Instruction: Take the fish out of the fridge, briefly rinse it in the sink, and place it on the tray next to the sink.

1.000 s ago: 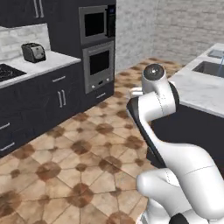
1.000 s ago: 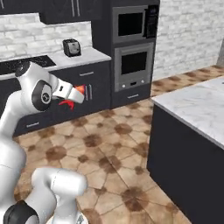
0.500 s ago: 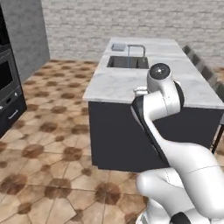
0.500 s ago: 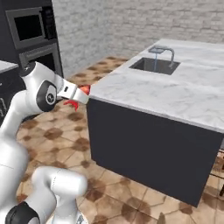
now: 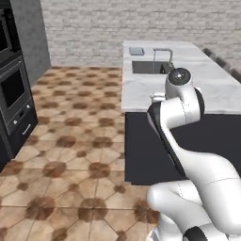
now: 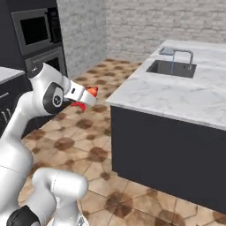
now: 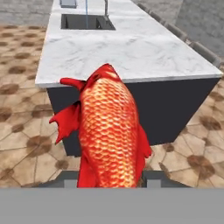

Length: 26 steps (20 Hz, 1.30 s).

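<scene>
fish | clamped in hand, sticking out ahead | sink far ahead

I logged the fish as bright red-orange, scaled in gold-orange, with plain red fins. The kitchen island was white marble with grey veins over a dark front. The sink was dark grey. The floor had brown-and-tan octagonal tiles.
</scene>
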{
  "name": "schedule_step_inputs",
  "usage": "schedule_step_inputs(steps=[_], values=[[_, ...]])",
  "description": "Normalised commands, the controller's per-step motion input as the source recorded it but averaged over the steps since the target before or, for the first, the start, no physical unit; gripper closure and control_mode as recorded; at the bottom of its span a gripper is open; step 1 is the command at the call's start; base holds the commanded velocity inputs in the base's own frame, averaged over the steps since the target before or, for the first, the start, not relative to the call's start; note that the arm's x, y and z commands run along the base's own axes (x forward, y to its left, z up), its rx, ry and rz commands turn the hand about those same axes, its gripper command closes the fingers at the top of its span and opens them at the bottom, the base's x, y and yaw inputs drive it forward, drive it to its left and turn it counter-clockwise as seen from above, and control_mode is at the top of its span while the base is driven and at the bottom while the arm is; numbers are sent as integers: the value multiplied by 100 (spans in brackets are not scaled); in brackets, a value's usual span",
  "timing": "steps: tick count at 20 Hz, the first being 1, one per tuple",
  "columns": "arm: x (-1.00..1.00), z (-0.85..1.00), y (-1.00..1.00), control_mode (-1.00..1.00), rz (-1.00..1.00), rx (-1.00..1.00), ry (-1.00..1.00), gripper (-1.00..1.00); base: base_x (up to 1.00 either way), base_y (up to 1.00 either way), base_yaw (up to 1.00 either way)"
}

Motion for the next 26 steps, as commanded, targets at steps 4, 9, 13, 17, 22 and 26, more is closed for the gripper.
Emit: schedule_step_inputs(steps=[4,9,13,17,22,26], values=[[0,0,0,100,0,0,0,100,39,100,-39],[0,0,0,100,0,0,0,100,40,100,-55],[0,0,0,100,0,0,0,100,44,100,-49],[0,0,0,100,0,0,0,100,81,100,-44],[0,0,0,100,0,0,0,100,100,99,-28],[0,0,0,100,0,0,0,100,100,100,-32]])
